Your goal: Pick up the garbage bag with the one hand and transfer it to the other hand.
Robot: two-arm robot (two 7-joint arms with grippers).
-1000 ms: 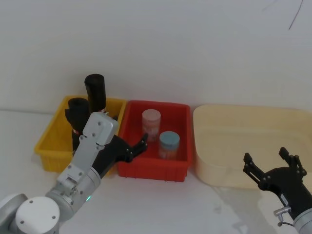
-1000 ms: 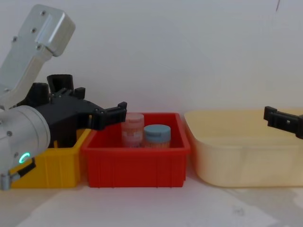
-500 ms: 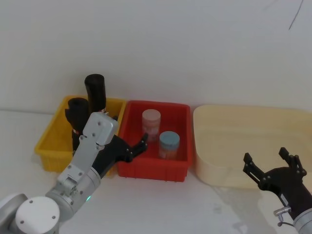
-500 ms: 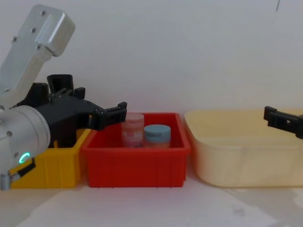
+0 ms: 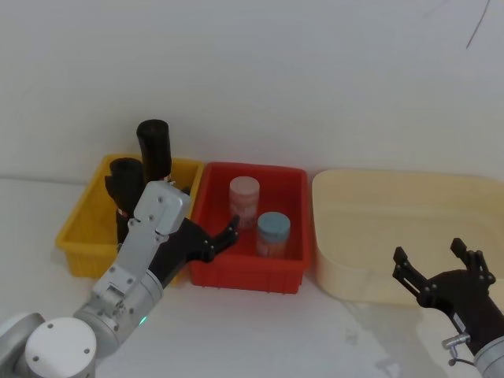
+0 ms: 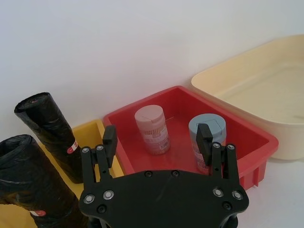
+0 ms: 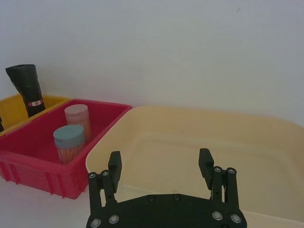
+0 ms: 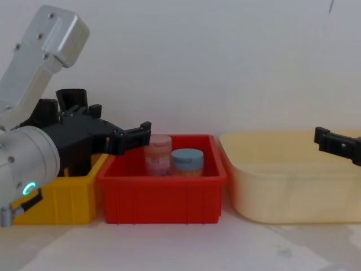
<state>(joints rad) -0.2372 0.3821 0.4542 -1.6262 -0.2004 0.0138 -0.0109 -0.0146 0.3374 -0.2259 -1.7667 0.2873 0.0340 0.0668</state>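
Note:
The garbage bag (image 5: 123, 179) is the short, thick black roll standing in the yellow bin (image 5: 79, 228); in the left wrist view the garbage bag (image 6: 26, 178) shows a red label band low down. A taller, slimmer black roll (image 5: 153, 148) stands behind it. My left gripper (image 5: 214, 236), on the green-ringed arm, hovers open and empty over the seam between the yellow and red bins, just right of the bag. From the wrist, the left gripper (image 6: 157, 137) has its jaws wide apart. My right gripper (image 5: 428, 252) hangs open and empty before the cream tub.
A red bin (image 5: 293, 272) holds a pink-lidded jar (image 5: 244, 198) and a blue-lidded jar (image 5: 273, 233). A large cream tub (image 5: 331, 268) stands to its right. A white wall rises close behind all three containers. White tabletop lies in front of them.

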